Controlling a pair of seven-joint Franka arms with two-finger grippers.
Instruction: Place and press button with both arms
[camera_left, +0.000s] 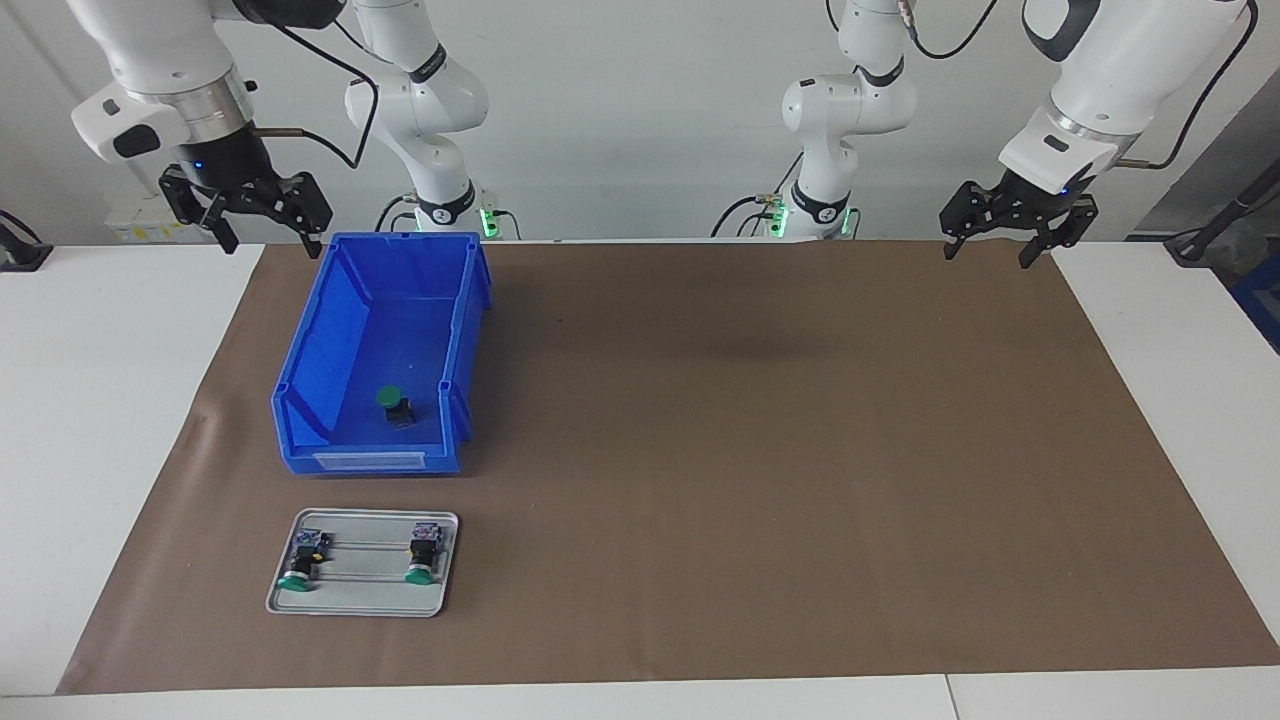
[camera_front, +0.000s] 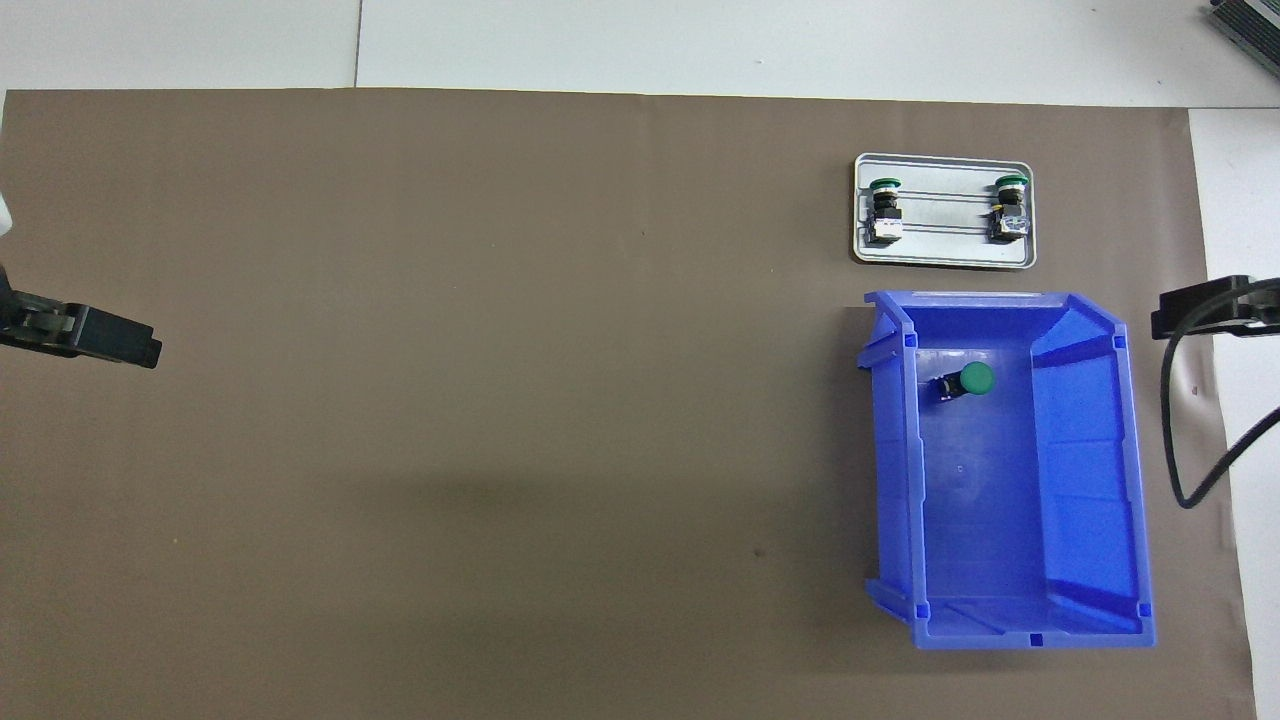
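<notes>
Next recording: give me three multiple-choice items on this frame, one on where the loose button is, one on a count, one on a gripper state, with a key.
1. Where does the loose green button lie?
A. in the blue bin
B. on the grey tray
C. on the bare brown mat

2. How many buttons sit on the grey tray?
A. one
B. two
C. four

3. How are the left gripper and right gripper?
A. both open and holding nothing
B. the left shut on the button
C. both pressing buttons on the tray

Key:
1 A, the green cap shows on the bin's floor in both views.
2 B, one button rests at each end of the tray's rails.
3 A, each hangs with fingers spread above its own end of the table, away from the bin's button.
</notes>
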